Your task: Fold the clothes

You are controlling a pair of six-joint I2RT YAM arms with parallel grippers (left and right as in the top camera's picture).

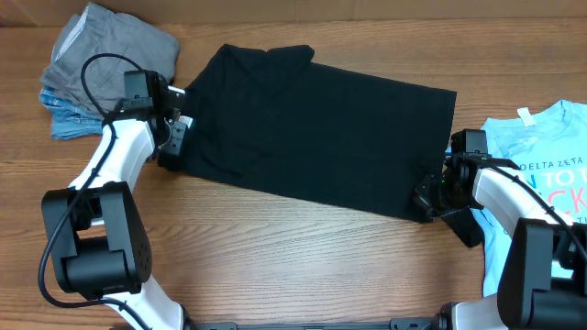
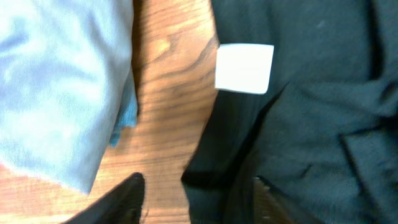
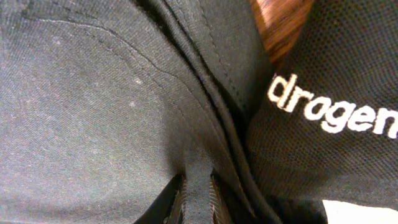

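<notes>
**Mia:** What is closest to us?

**Ben:** The right gripper (image 3: 198,204). It is at the near right corner of the black T-shirt (image 1: 312,128). Its two fingers are squeezed tight on a thin fold of the black cloth.

**Mia:** What is next to it?

**Ben:** Just beside the fold is a black netty cloth (image 3: 336,74) with white letters. I can read "drogen". A bit of the brown table (image 3: 283,25) peeks out between the two.

**Mia:** And the other gripper?

**Ben:** The left gripper (image 2: 198,183) is a little farther back, at the left edge of the shirt. Its fingers (image 2: 127,199) are spread wide apart. The edge of the shirt lies between them, and they are not pinching it.

**Mia:** Where is the shirt?

**Ben:** It lies flat in the middle of the table. It is folded into a long shape that slants from far left to near right. A white tag (image 2: 244,68) sits on it by the left gripper.

**Mia:** What else is there?

**Ben:** A light-blue tee (image 1: 550,156) with printed letters lies at the right side, partly under the right arm.

**Mia:** And far away?

**Ben:** In the far left corner a grey cloth (image 1: 110,46) is bunched up on top of a blue cloth (image 1: 64,119). They are close to the shirt's far left end.
</notes>
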